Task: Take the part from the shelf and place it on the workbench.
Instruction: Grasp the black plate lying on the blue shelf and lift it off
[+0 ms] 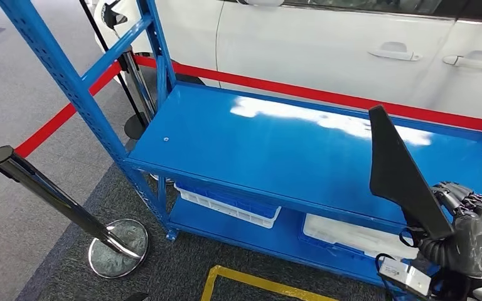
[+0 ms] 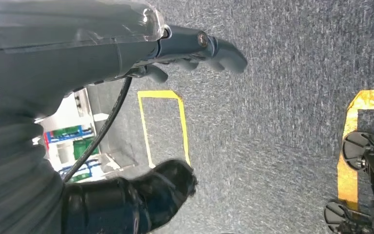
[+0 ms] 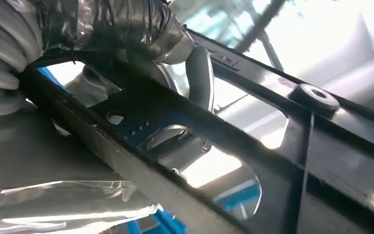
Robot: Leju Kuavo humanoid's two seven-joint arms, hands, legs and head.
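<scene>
A flat black part (image 1: 400, 172), long and tapering to a point, stands upright in my right hand (image 1: 471, 229) at the lower right of the head view, over the right end of the blue shelf top (image 1: 276, 147). In the right wrist view the same part (image 3: 282, 146) is a black frame with cut-out openings, and my right hand (image 3: 195, 78) wraps around it. My left hand (image 2: 195, 48) hangs over grey carpet with its fingers loosely apart and nothing in them.
The blue rack's upright (image 1: 69, 81) rises at left. Below the top shelf lie a blue-and-white tray (image 1: 229, 204) and a white tray (image 1: 351, 237). A chrome stanchion (image 1: 63, 200) and red rope (image 1: 56, 122) stand left. A white car (image 1: 351, 44) is behind. Yellow floor tape (image 1: 257, 282) marks the carpet.
</scene>
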